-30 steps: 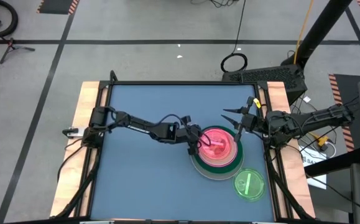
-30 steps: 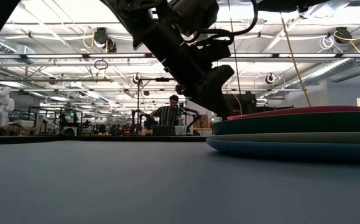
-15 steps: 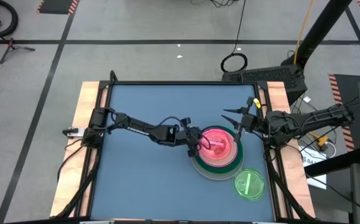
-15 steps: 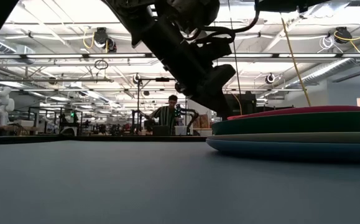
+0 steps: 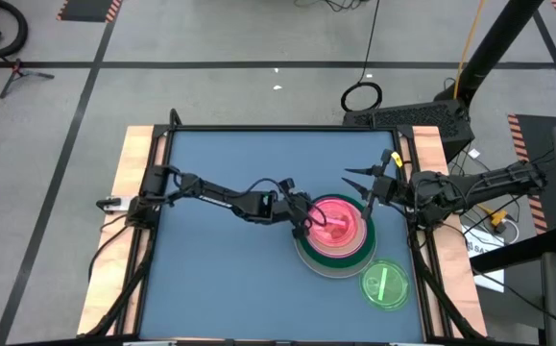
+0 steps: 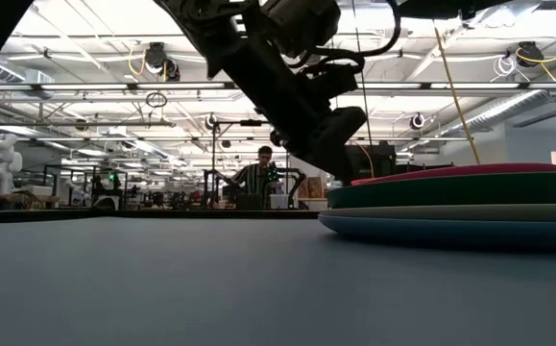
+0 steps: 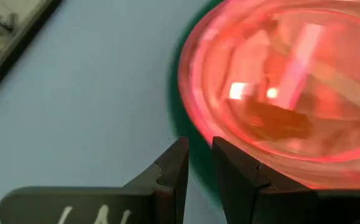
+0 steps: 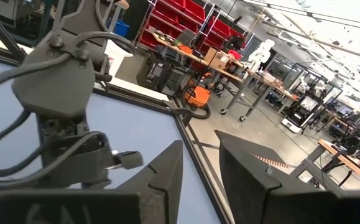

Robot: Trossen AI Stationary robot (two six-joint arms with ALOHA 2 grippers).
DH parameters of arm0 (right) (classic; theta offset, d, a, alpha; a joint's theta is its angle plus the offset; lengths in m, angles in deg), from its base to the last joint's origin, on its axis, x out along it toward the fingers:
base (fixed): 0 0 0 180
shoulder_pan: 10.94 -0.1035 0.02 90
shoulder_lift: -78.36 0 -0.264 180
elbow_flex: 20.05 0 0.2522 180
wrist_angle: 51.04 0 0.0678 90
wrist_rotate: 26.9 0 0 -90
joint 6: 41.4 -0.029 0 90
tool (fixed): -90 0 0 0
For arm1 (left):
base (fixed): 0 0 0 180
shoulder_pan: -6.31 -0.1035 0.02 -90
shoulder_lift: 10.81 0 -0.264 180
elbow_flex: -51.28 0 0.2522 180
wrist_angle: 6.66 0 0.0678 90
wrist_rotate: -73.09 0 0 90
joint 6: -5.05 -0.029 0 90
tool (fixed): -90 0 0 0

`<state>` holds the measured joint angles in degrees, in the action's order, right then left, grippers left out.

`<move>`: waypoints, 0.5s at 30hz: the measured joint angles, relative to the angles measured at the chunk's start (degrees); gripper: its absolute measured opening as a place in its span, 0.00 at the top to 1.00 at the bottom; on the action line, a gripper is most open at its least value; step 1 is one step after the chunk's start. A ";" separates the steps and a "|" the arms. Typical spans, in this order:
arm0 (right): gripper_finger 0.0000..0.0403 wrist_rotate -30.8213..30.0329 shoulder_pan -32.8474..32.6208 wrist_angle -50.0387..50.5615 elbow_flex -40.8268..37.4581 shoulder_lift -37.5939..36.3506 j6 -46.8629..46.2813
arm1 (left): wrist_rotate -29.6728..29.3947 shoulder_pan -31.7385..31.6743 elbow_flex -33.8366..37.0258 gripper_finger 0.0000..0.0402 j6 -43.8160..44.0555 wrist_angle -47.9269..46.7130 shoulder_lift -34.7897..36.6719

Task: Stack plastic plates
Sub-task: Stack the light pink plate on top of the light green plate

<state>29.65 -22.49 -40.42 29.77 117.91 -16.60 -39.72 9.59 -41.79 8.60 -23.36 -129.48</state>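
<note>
Stack [image 5: 335,237] sits on the blue table [image 5: 220,269] toward its right side, with the left gripper [image 5: 303,223] right at its left rim; left wrist view shows the fingers [image 7: 170,171] narrowly apart, nothing between them, tips just off the edge of the translucent pink plate [image 7: 273,93] that tops the pile. So the stack lies straight ahead of the left gripper, touching or nearly so, can't tell which. Loose translucent green striped plate [image 5: 384,285] lies just beside the stack's near-right edge, its stripe running roughly front to back; judged the next piece to go on, and the right arm is nearer it. Right gripper [image 5: 366,187] is raised at the right table edge behind the stack, fingers apart, empty. Count: one stack, low view shows about four layers (blue base [image 6: 450,231], pale, dark green, red-pink rim) plus the pink top; one loose green plate; two arms.
</note>
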 joint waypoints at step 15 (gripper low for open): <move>0.76 0.00 0.00 0.00 0.00 -0.02 0.08 | 2.42 2.23 0.02 0.80 2.76 -0.36 0.00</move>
<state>29.65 -22.49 -40.42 29.77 117.90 -16.52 -37.30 11.82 -41.76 11.36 -23.72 -129.48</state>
